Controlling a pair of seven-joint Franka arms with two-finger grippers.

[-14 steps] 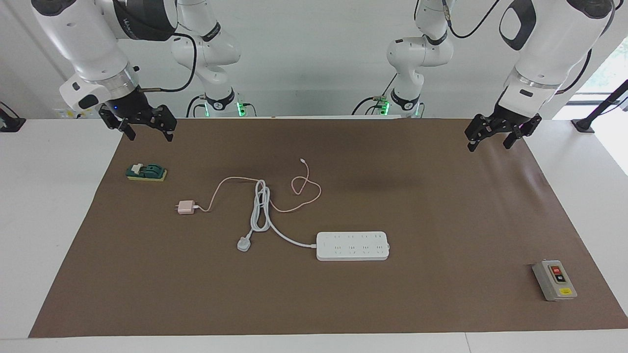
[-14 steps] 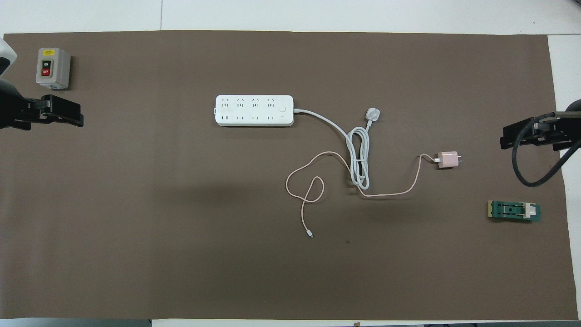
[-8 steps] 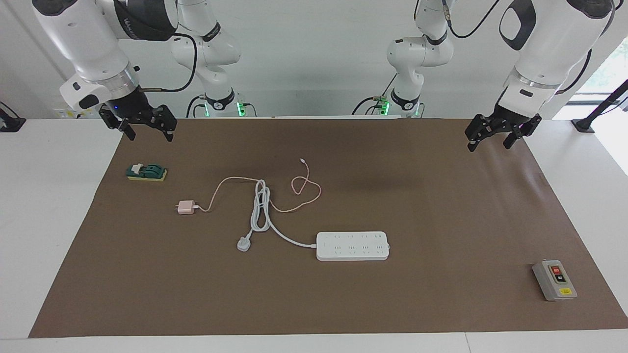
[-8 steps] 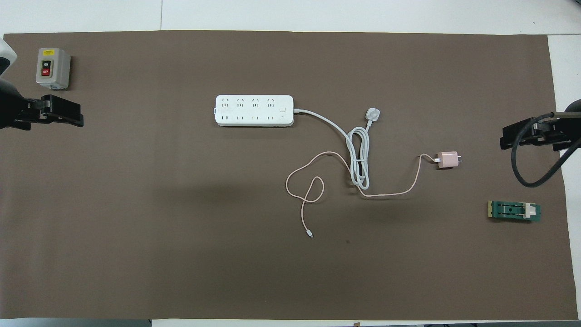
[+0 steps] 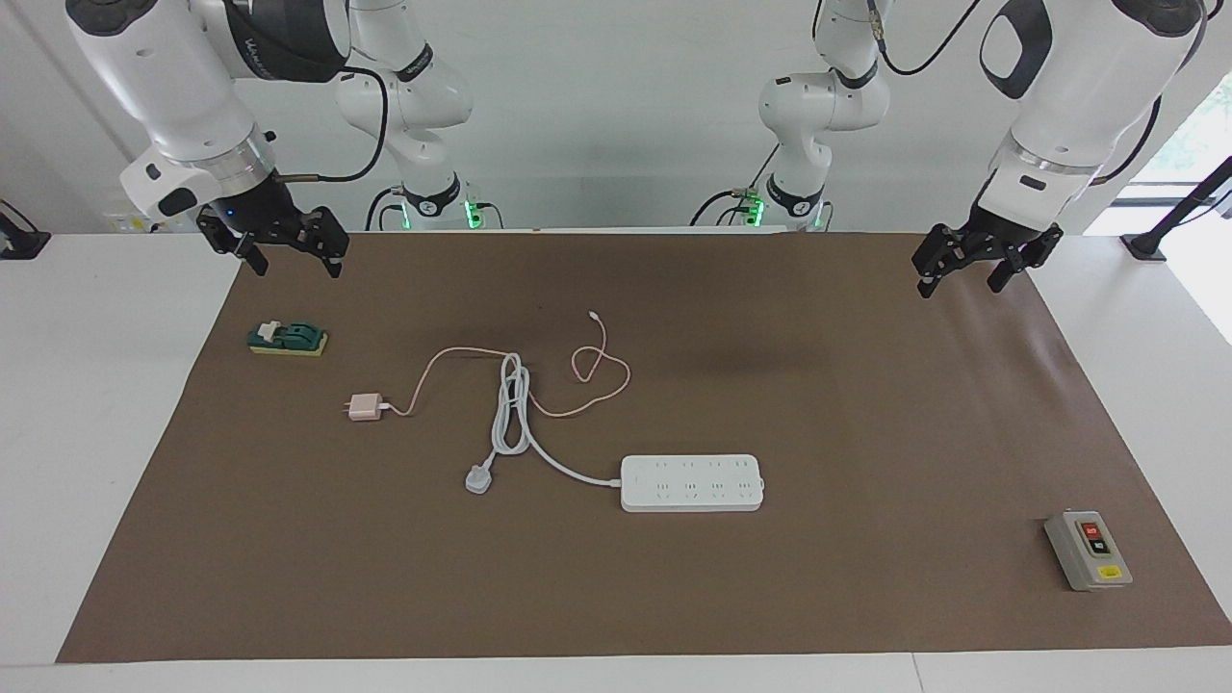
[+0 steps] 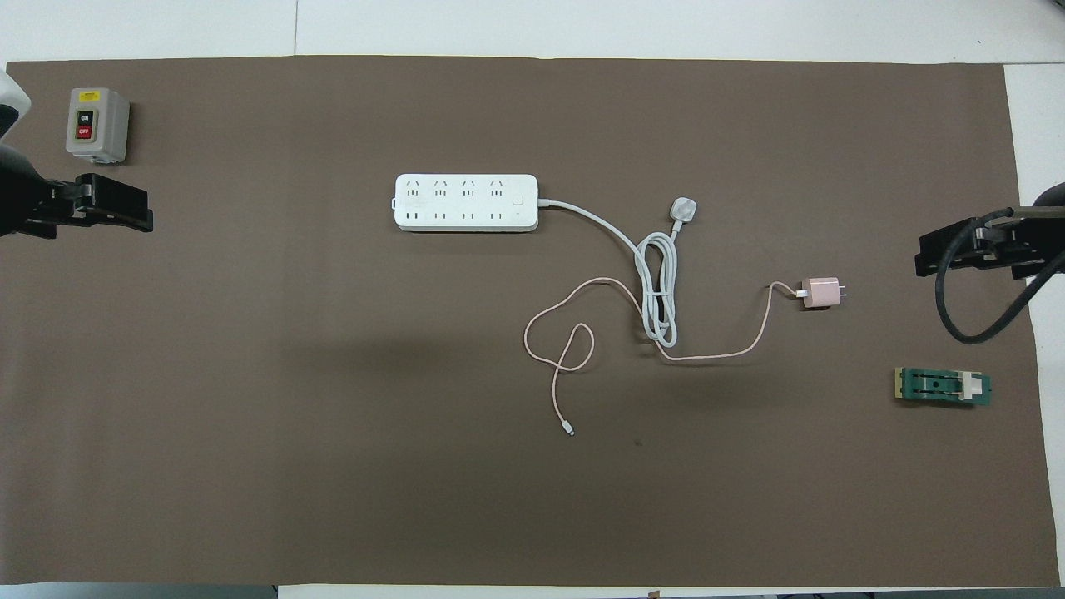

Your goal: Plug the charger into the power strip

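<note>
The charger (image 5: 364, 407) (image 6: 822, 293), a small pale-pink cube, lies on the brown mat with its prongs toward the right arm's end. Its thin pink cable (image 5: 604, 383) (image 6: 574, 341) loops across the mat to a white tip. The power strip (image 5: 691, 482) (image 6: 466, 202) lies flat, farther from the robots, its sockets facing up. My right gripper (image 5: 294, 265) (image 6: 928, 254) hangs open over the mat's edge at its own end, apart from the charger. My left gripper (image 5: 960, 286) (image 6: 141, 212) hangs open over the mat's edge at the left arm's end. Neither holds anything.
The strip's thick white cord is coiled between strip and charger and ends in a round white plug (image 5: 478, 478) (image 6: 683, 209). A green switch block (image 5: 287, 338) (image 6: 943, 387) lies below the right gripper. A grey box with red and black buttons (image 5: 1088, 550) (image 6: 97, 125) stands at the left arm's end.
My right gripper has shifted very slightly. The left gripper and everything on the mat stand as before.
</note>
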